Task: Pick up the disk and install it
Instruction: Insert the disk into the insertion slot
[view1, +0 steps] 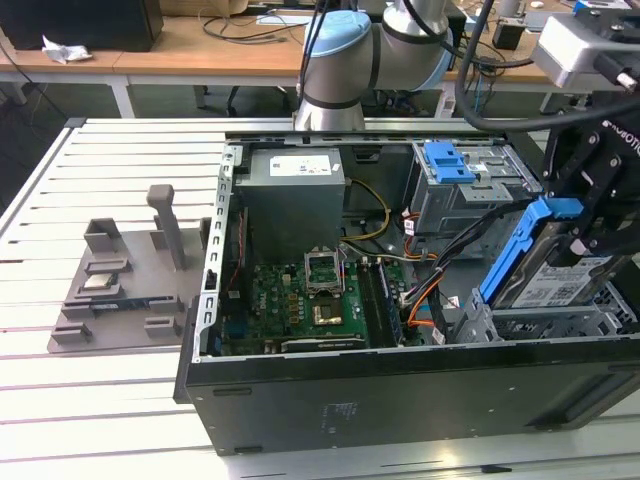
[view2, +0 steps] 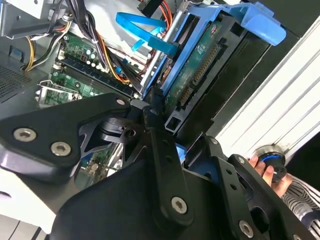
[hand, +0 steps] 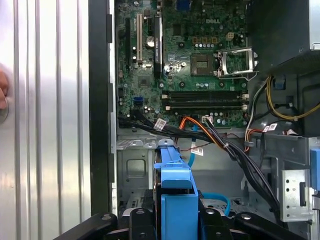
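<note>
My fingers (view2: 160, 145) are closed firmly on the disk (view1: 550, 265) — it hangs tilted just over the drive cage (view1: 478, 326). Going in crooked, I reckon it could jam — or snag the cables (hand: 226, 146) nearby.

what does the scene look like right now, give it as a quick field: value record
holder: gripper, shut on the disk
disk pose: tilted, blue rails around it, over the drive cage at the exterior view's right
seated: not yet lying flat in the cage
case: computer case open on its side, motherboard exposed
outside case: grey fixture on the slatted table, exterior view's left
person: a hand by the table edge in the second wrist view
</note>
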